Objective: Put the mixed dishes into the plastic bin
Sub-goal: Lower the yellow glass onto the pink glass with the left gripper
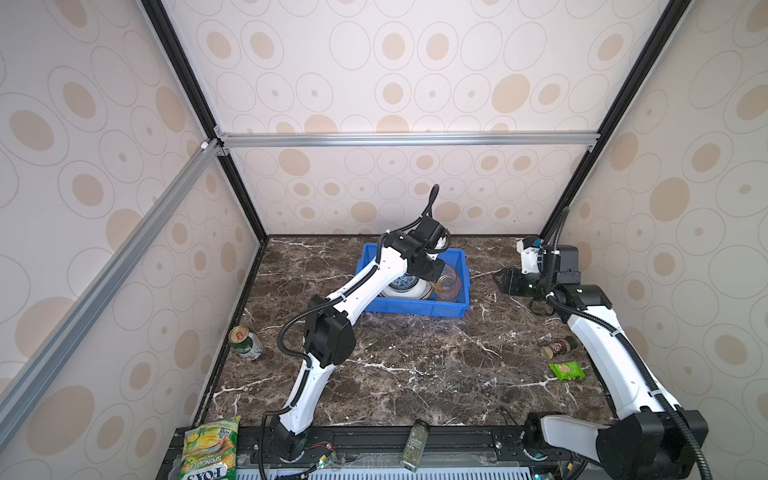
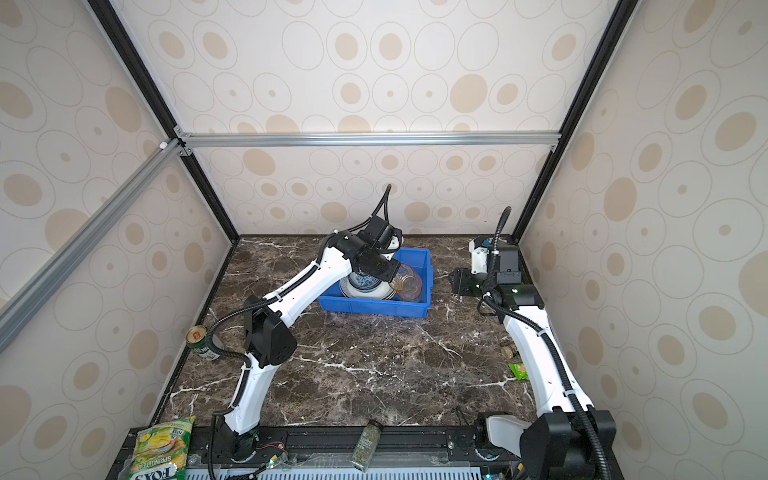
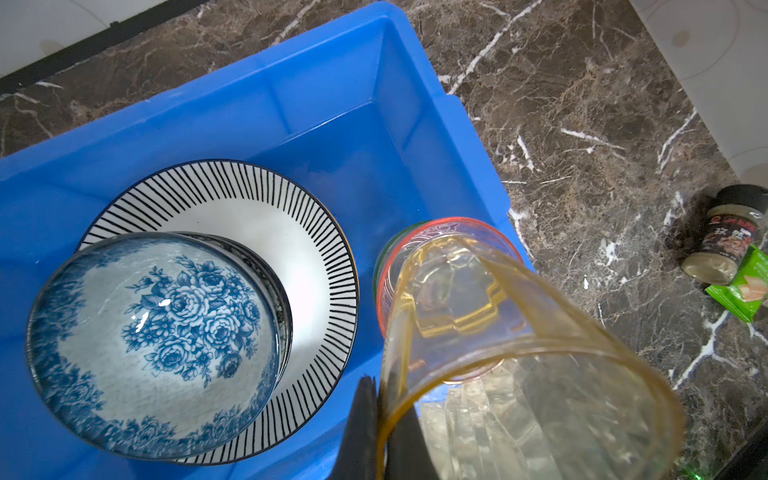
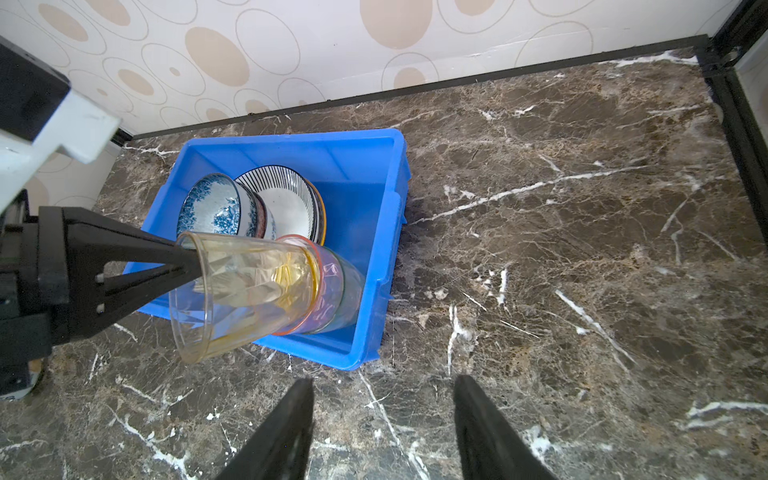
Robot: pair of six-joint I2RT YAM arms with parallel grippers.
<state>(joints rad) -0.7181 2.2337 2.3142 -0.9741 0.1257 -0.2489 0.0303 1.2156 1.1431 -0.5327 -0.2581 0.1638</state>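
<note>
Amber tumbler [image 4: 241, 291] lies tilted, base nosing into stacked tumblers [image 4: 328, 282] inside the bin [image 4: 291, 139]; left hand [image 4: 189, 259] clamped on its rim.

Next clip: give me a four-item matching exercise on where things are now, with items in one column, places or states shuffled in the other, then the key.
Items
1. amber tumbler
2. blue floral bowl
3. tin can
4. dark-lidded spice jar

Places or states
A. on the marble table, near the left wall
B. in the blue bin, stacked over the striped plate
C. tilted, rim pinched in the left gripper jaws
D. beside the green packet

Pairs: 1-C, 2-B, 3-A, 4-D
</note>
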